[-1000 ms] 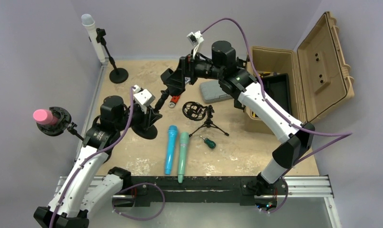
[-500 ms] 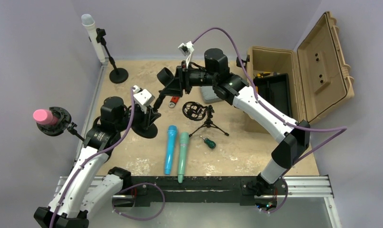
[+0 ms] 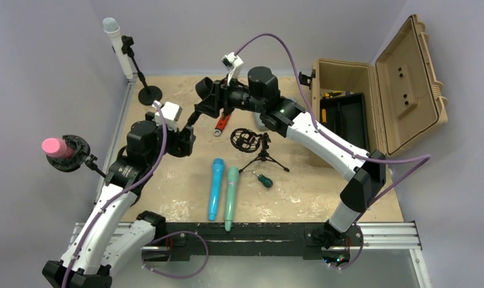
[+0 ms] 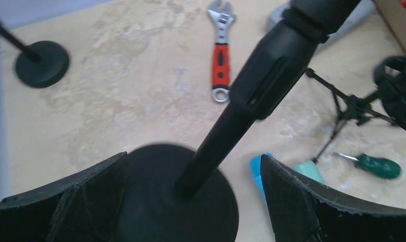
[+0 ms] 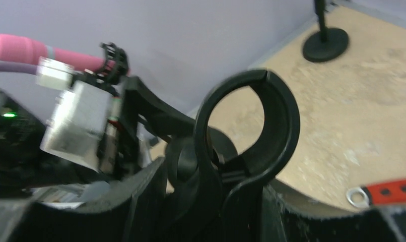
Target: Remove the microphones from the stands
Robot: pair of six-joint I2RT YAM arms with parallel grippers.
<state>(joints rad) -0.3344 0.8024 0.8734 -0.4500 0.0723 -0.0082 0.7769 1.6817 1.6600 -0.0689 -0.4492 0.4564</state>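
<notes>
Pale lilac walls [image 3: 167,24] close you in left of the left tool [image 3: 184,144] and beyond and right of the right tool [image 3: 205,98]. Beneath both lies a mottled beige worktop [image 3: 311,186], with a slotted aluminium rail [image 3: 396,234] along its near edge. The light is even and the shadows are soft.

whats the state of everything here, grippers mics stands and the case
left gripper, open, fingers either side of the stand pole
right gripper, shut on the stand clip
stand clip, empty
white microphone, clipped on the back stand
pink microphone, seated in a holder
blue microphone, lying on the table
green microphone, lying on the table
tripod mount, empty
case, lid open
</notes>
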